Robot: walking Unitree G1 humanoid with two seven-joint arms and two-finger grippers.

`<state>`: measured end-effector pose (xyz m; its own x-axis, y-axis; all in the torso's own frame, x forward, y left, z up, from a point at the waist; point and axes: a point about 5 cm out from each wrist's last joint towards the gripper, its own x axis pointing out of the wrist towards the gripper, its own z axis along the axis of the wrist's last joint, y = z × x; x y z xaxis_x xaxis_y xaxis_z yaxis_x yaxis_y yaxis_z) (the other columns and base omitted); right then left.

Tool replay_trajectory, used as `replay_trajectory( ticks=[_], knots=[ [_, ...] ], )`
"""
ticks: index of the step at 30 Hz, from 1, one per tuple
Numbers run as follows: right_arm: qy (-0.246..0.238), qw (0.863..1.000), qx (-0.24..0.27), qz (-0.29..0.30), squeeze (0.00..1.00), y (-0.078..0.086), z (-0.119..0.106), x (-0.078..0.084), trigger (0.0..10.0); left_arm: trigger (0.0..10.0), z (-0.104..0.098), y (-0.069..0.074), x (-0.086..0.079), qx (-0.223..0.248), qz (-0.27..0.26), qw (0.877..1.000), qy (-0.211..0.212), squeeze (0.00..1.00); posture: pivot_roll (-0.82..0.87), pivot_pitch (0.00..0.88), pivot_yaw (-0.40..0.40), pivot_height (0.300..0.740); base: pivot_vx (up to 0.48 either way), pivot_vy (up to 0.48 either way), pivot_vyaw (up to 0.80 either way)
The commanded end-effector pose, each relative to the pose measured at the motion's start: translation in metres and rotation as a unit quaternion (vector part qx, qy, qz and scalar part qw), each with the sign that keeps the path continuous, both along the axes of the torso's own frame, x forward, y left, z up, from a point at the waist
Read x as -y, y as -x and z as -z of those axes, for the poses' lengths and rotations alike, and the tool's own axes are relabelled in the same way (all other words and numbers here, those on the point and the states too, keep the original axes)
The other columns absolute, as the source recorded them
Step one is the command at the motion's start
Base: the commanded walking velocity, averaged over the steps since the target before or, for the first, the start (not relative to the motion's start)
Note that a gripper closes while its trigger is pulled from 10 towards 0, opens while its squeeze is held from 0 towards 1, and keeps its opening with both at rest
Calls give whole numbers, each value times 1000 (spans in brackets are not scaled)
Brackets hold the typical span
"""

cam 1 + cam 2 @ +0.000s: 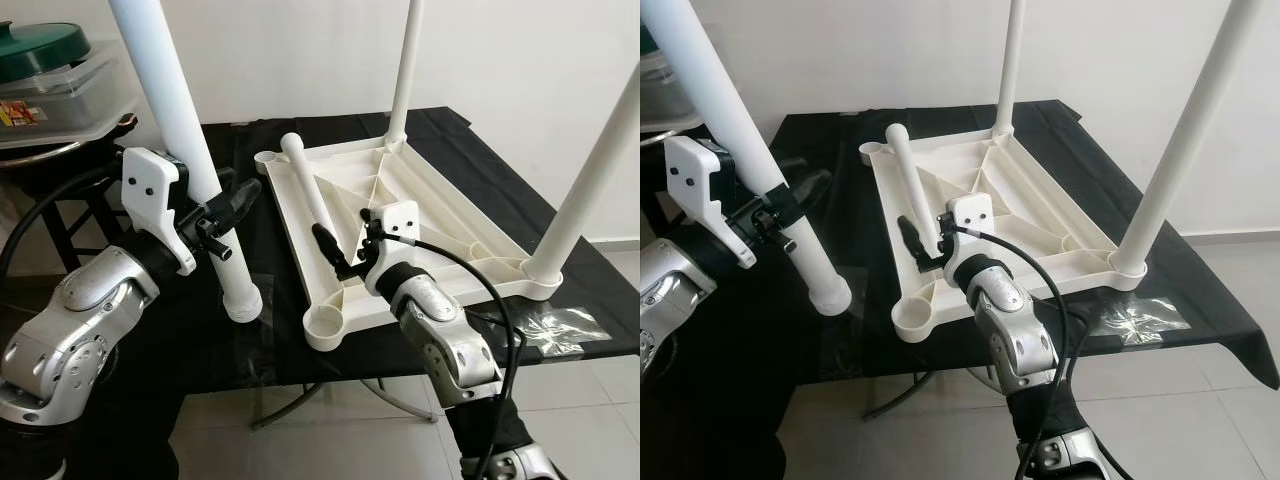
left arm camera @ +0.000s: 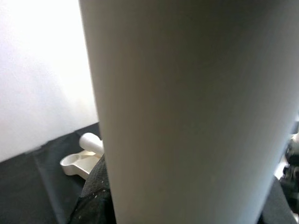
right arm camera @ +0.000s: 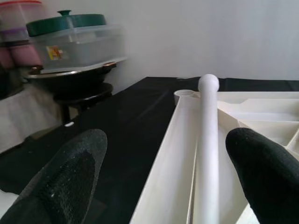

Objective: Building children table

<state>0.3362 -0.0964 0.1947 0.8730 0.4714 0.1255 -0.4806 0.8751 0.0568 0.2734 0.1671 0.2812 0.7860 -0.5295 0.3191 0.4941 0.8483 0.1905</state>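
Note:
A white children's table top (image 1: 450,235) lies upside down on a black-covered table (image 1: 270,340). Two white legs stand in its corners, one at the far side (image 1: 405,70) and one at the near right (image 1: 590,170). A third, loose leg (image 1: 308,190) lies across the top's left part. My left gripper (image 1: 222,205) is shut on a fourth leg (image 1: 180,110), held nearly upright left of the top with its flanged end (image 1: 243,303) above the cloth. My right gripper (image 3: 163,177) is open, its fingers (image 3: 65,182) on either side of the loose leg (image 3: 208,140).
The top's near-left socket (image 1: 325,325) and far-left socket (image 1: 268,158) hold nothing. At the far left, a clear box with a green lid (image 1: 40,45) sits on a stand. A clear plastic wrapper (image 1: 560,325) lies near the table's right front edge.

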Motion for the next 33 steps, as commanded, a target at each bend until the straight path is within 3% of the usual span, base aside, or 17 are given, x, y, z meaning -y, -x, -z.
replay_trajectory(
  ticks=[1,6,10,25,33],
  knots=[
    [-21,999,-20,-16,0,-2,2,1,10000,0,-4,4,3,25,1,999,-20,0,-4,21,0,740,0,0,0],
    [-25,999,-27,-34,0,0,5,1,10000,0,-4,3,3,31,-4,999,-35,0,-3,20,2,740,0,0,0],
    [2,998,-23,-50,0,2,10,2,10000,0,-2,1,4,38,-11,998,-54,0,-1,19,5,740,0,0,0],
    [23,993,-26,-109,0,12,15,-6,10000,0,-1,-3,-2,53,-36,996,-68,0,-3,20,7,740,0,0,0],
    [65,976,4,-206,0,22,7,-10,10000,0,4,-5,-2,55,-9,994,-91,0,-3,21,2,740,0,0,0]
  ],
)
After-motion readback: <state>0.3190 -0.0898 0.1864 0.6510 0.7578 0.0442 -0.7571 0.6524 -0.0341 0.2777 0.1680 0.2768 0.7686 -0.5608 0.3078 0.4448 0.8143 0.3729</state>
